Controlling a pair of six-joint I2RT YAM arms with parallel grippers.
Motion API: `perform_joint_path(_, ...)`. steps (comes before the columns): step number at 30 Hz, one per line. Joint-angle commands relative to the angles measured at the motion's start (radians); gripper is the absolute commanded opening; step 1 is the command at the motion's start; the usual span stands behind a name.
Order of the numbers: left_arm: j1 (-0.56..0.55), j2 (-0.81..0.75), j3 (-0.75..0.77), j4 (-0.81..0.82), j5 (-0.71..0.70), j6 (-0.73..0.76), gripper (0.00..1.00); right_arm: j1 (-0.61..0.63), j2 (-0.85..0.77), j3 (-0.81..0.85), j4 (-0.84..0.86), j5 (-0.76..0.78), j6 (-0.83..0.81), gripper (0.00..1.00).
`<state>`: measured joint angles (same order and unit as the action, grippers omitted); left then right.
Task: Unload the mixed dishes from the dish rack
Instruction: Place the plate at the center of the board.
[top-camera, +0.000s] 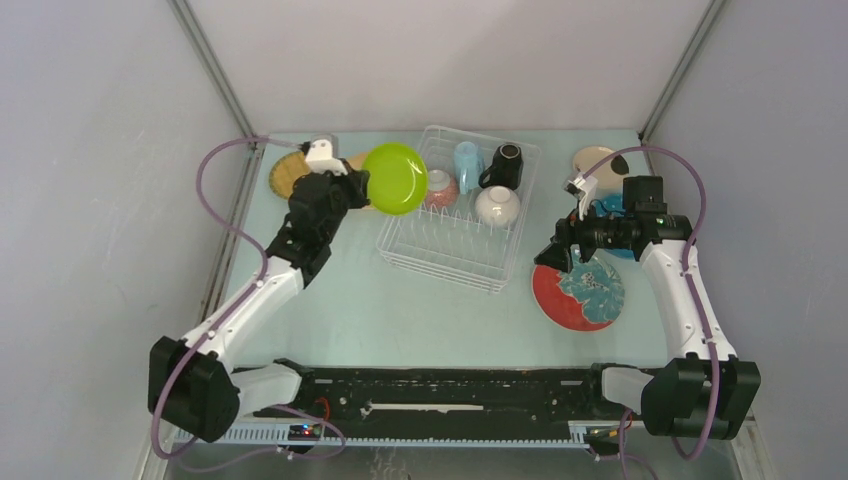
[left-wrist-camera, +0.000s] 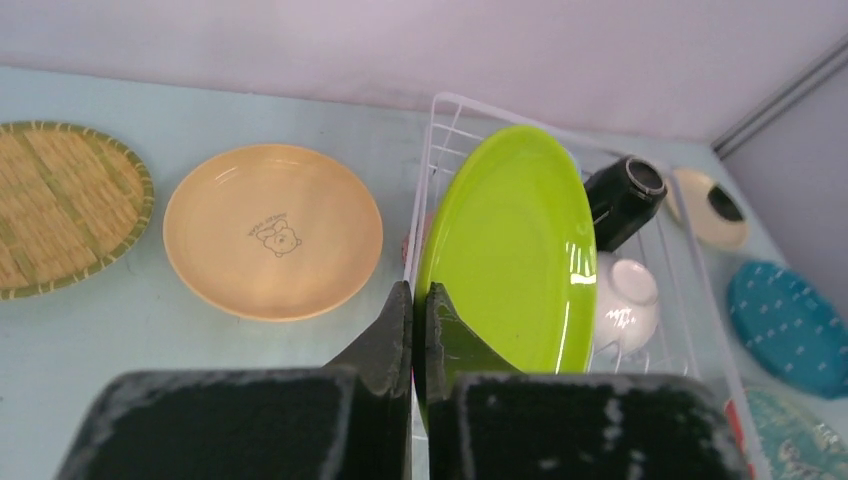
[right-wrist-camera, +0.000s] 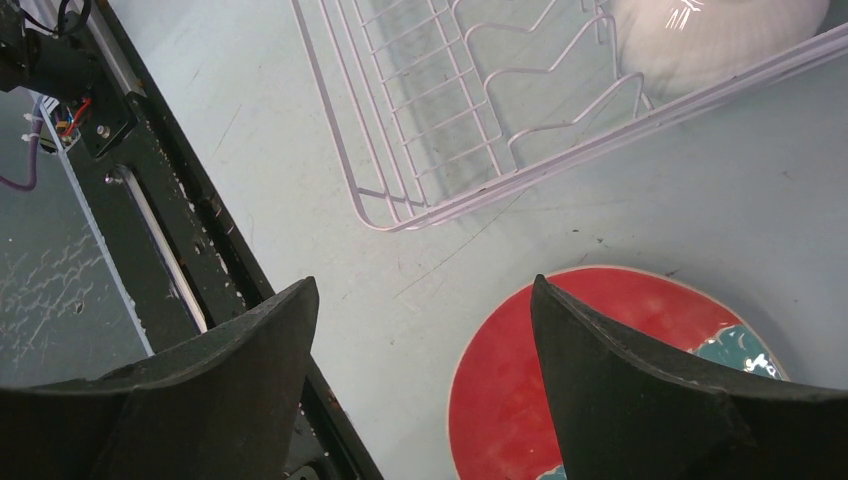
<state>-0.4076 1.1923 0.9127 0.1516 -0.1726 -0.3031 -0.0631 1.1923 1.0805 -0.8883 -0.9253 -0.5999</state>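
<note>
My left gripper (top-camera: 357, 188) is shut on the rim of the lime green plate (top-camera: 395, 178) and holds it up in the air over the left end of the white wire dish rack (top-camera: 452, 255). In the left wrist view the fingers (left-wrist-camera: 420, 300) pinch that plate (left-wrist-camera: 510, 250). The rack holds a light-blue cup (top-camera: 467, 160), a black mug (top-camera: 503, 165), a white bowl (top-camera: 496, 205) and a speckled bowl (top-camera: 441, 187). My right gripper (top-camera: 553, 255) is open and empty, high above the red floral plate (top-camera: 578, 292) on the table; the right wrist view shows that gripper (right-wrist-camera: 425, 283) over the plate's edge (right-wrist-camera: 620, 380).
A yellow woven plate (top-camera: 288, 172) and an orange plate (left-wrist-camera: 272, 230) lie left of the rack. A blue dotted plate (top-camera: 612, 215) and a cream plate (top-camera: 600, 162) lie to its right. A black rail (top-camera: 430, 385) runs along the near edge. Walls enclose the table.
</note>
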Motion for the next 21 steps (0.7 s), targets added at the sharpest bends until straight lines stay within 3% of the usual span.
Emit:
perform_joint_path(1, 0.102, -0.073, -0.083, 0.179, 0.105, -0.187, 0.0, 0.007, -0.004, 0.001, 0.009, -0.01, -0.004, 0.86)
perform_joint_path(10, 0.379, -0.028, -0.296, 0.406, 0.289, -0.609, 0.0, 0.013, 0.004, 0.001, 0.007, -0.006, -0.007, 0.86)
perform_joint_path(21, 0.605, 0.197, -0.428, 0.411, 0.176, -0.882, 0.0, 0.014, 0.016, -0.008, 0.017, -0.002, -0.003, 0.86)
